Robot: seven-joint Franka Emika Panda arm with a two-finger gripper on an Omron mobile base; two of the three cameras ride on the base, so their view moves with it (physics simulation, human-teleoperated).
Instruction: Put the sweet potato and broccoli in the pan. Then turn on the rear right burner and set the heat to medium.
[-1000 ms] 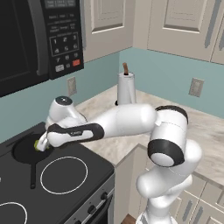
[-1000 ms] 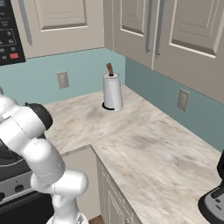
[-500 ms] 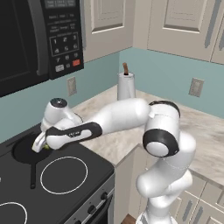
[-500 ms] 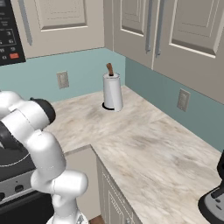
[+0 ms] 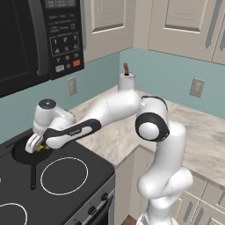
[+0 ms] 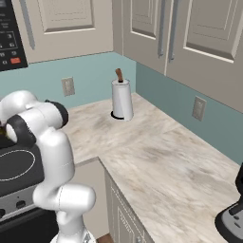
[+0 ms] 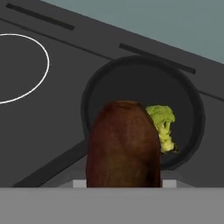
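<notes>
A: The sweet potato (image 7: 123,144) is held just over the pan (image 7: 192,113), so it can be dropped beside the broccoli (image 7: 162,127) inside.

B: The gripper (image 5: 33,143) is closed on it; the fingers are in view.

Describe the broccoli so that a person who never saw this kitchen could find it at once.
Look at the flat black glass cooktop under the microwave, then at the small round black skillet on it. The yellow-green knobbly lump inside is the broccoli; the reddish-brown smooth lump in front of it is not.
</notes>
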